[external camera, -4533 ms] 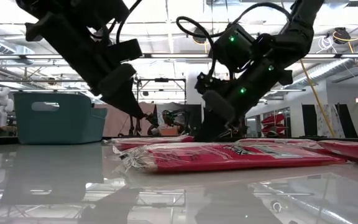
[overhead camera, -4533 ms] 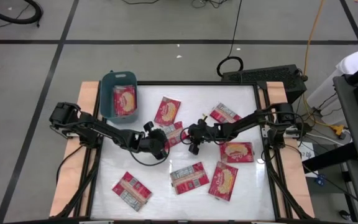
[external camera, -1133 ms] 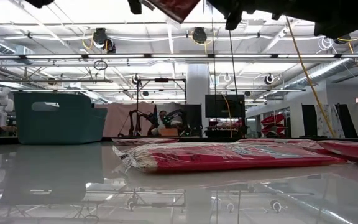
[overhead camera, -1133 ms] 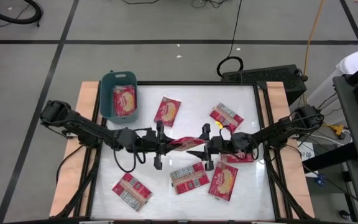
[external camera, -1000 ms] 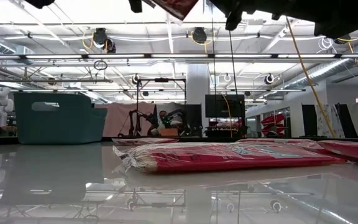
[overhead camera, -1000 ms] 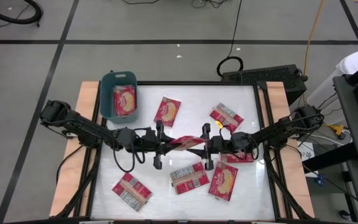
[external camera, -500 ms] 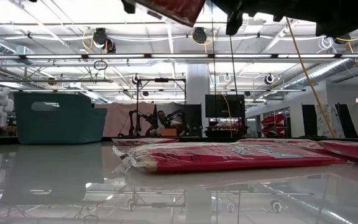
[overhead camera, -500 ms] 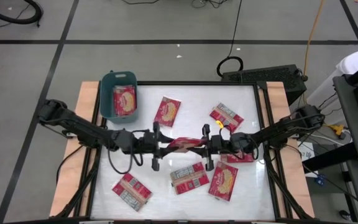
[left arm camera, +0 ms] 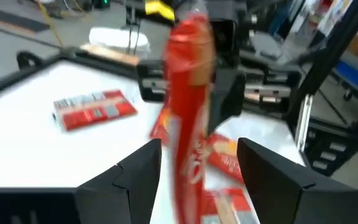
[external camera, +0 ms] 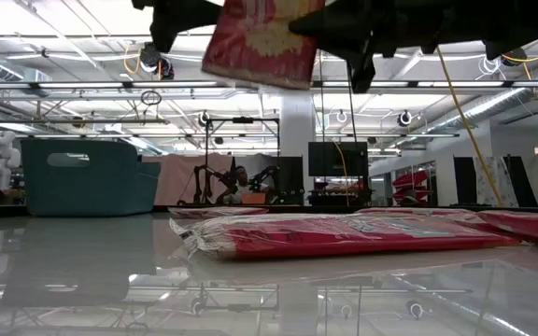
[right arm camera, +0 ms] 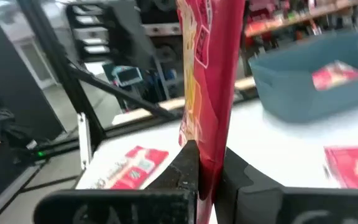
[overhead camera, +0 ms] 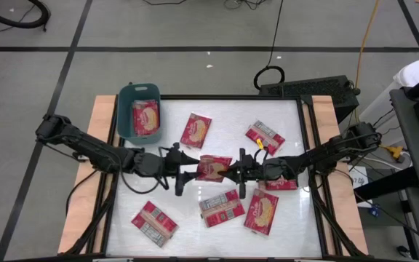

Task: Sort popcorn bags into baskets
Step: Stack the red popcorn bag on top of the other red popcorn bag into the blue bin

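One red popcorn bag [overhead camera: 213,167] is up in the air over the middle of the table, between my two grippers. My right gripper [overhead camera: 231,172] is shut on its right end. My left gripper [overhead camera: 189,170] is open. In the left wrist view its fingers [left arm camera: 138,177] stand wide on either side of the bag's left end [left arm camera: 188,112] without touching it. The teal basket [overhead camera: 126,109] sits at the table's far left corner with one bag [overhead camera: 145,116] lying flat in it. In the low view the held bag [external camera: 260,42] hangs high above the table. My right gripper pinches the bag's right end [right arm camera: 207,146] between its two fingers, coming level from the table's right side. The bag is lifted clear of the table and reaches out from the fingers toward the left gripper, tilted, with its yellow picture face showing from above.
Several more bags lie flat on the white table: two toward the far side [overhead camera: 196,129] [overhead camera: 264,137], two near the middle [overhead camera: 221,207] [overhead camera: 262,211], one near left [overhead camera: 153,222], one under the right arm [overhead camera: 281,182]. Wooden side rails [overhead camera: 102,116] border the table.
The left gripper has drawn back toward the table's left, and the bag's left end now stands free between its fingers. The bag, which was stretched edge-up between both grippers, has turned so that its picture face shows from above. It has also dropped lower into the low view.
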